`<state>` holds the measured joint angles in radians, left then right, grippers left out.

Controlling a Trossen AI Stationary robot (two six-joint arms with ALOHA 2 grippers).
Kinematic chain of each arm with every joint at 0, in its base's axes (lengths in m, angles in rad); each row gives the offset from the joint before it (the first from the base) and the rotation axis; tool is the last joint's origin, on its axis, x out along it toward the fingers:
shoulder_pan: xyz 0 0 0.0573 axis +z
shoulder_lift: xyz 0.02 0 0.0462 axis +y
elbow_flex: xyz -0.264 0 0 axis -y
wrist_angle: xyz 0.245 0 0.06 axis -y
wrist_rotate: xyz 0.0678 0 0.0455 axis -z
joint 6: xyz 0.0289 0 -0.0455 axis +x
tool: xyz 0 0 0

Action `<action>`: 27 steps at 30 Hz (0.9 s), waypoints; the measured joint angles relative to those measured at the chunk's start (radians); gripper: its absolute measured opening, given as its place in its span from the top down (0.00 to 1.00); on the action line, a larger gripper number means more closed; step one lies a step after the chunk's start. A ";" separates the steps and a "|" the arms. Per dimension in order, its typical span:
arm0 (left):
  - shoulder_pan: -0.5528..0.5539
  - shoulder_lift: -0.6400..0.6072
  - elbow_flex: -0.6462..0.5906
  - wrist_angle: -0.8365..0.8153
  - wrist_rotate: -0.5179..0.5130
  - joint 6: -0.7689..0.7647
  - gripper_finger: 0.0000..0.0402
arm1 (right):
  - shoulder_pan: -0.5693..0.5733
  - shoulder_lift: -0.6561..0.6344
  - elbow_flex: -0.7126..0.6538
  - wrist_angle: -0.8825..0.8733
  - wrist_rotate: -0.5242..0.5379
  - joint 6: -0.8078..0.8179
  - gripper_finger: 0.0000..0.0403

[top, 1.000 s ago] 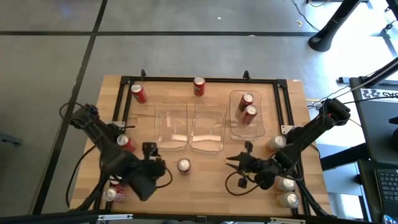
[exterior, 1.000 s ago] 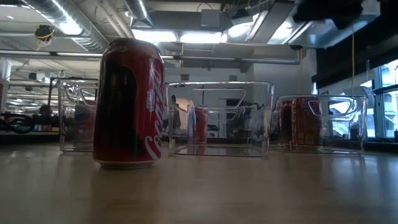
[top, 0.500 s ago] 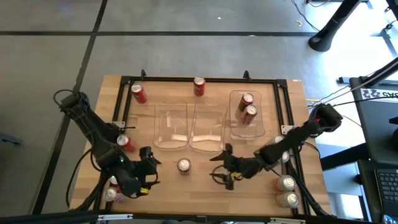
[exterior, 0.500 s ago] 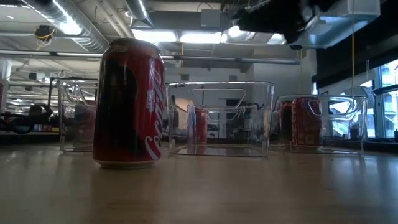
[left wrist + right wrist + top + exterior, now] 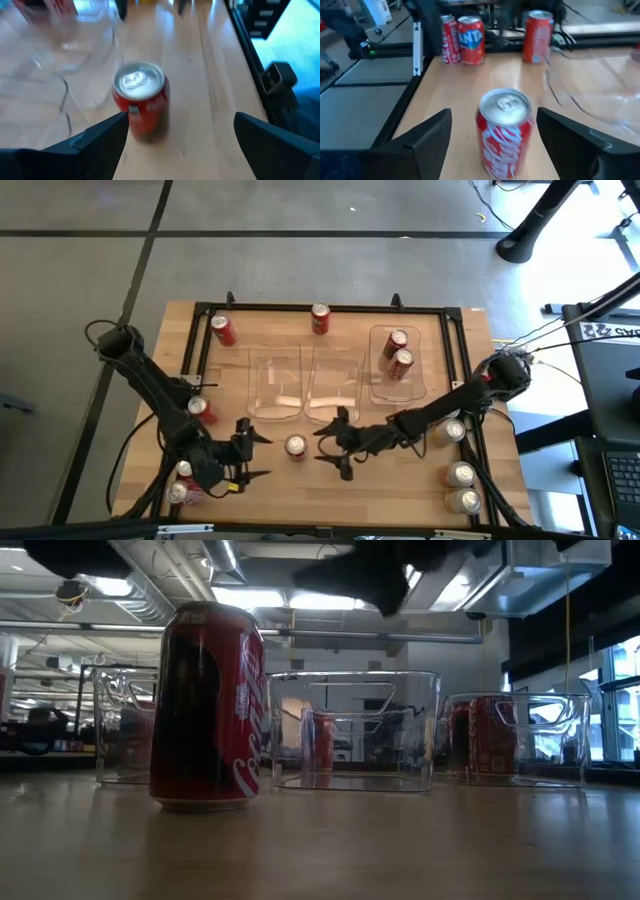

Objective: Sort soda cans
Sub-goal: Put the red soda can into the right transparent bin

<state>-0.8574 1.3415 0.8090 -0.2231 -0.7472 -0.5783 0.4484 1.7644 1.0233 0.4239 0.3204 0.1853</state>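
Closing in on the lone red soda can (image 5: 295, 446) at lower centre of the high frame, both arms have shifted inward over the last second. The right hand (image 5: 330, 448) came from right of centre to just right of that can, fingers spread wide, nothing held; its wrist view shows the can (image 5: 505, 131) standing between its open fingers, not yet touched. The left hand (image 5: 247, 450), which sat lower left, is now just left of the same can, also wide open and empty, with the can (image 5: 141, 104) upright ahead of it. Judgement: the right arm looks set for a pick, with the left arm crowding the same target, so a clash over one can is the risk.

Other cans:
- two red cans (image 5: 398, 352) lie in the right clear bin (image 5: 420, 388);
- the middle bin (image 5: 333, 412) and left bin (image 5: 273, 410) look empty;
- red cans stand at upper left (image 5: 222, 330) and upper centre (image 5: 319, 318) of the wooden surface (image 5: 330, 495);
- several cans sit under and beside the left arm;
- pale cans (image 5: 459, 475) cluster lower right.

Most cans remain unsorted. The bins' near walls stand just behind the target; lift clear before moving.
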 joint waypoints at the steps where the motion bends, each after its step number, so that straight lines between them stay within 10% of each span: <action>1: 0.000 0.000 -0.022 0.048 -0.007 0.020 0.13 | 0.001 0.013 0.025 -0.019 0.000 -0.023 0.27; 10: -0.006 0.000 -0.227 0.366 -0.050 0.045 0.13 | 0.003 0.039 0.216 -0.166 0.008 -0.118 0.27; 18: 0.010 -0.081 -0.296 0.292 -0.094 -0.191 0.13 | 0.000 0.037 0.273 -0.175 0.053 -0.140 0.26; 27: -0.002 -0.098 -0.296 0.284 -0.093 -0.183 0.13 | -0.025 0.042 0.274 -0.189 0.069 -0.080 0.02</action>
<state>-0.8593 1.2434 0.5129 0.0608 -0.8398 -0.7614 0.4236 1.8060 1.2976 0.2348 0.3889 0.1049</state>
